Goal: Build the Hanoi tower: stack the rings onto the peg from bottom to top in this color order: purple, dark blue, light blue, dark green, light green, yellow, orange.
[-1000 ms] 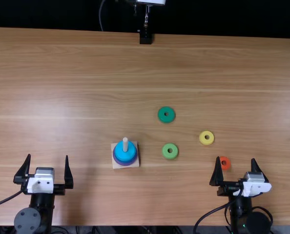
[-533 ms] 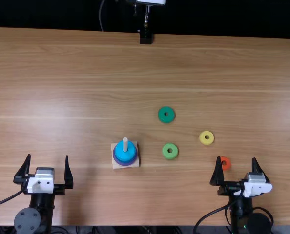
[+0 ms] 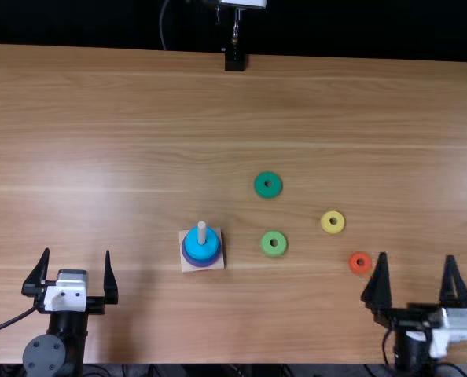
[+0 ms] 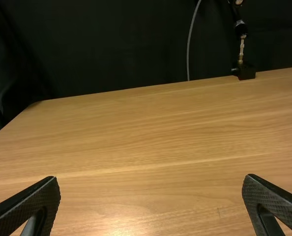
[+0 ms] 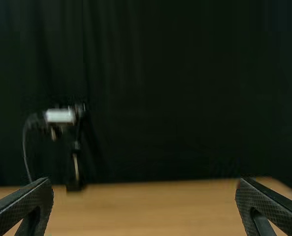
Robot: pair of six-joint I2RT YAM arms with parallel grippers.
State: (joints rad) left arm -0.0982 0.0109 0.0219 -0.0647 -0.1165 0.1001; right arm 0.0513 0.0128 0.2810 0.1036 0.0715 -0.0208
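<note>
In the top view the wooden base (image 3: 220, 263) bears a purple ring (image 3: 188, 258) at the bottom and blue rings (image 3: 202, 248) above it, around the upright peg (image 3: 202, 229). A dark green ring (image 3: 268, 195), a light green ring (image 3: 273, 251), a yellow ring (image 3: 332, 229) and an orange ring (image 3: 354, 263) lie loose on the table. My left gripper (image 3: 76, 263) stands open, left of the base; in its wrist view, the left gripper (image 4: 151, 189) has nothing between its fingers. My right gripper (image 3: 417, 267), open and empty, is right of the orange ring; the right gripper (image 5: 144, 189) spans bare space in its wrist view.
A black stand (image 3: 234, 61) with a thin metal post is at the table's far edge. Bare wood of the table (image 3: 139, 141) lies between that edge and the rings. A dark curtain (image 5: 185, 98) hangs behind.
My right gripper has moved to the right, away from the orange ring, which it partly covered before. The left arm and the rings have kept their places.
</note>
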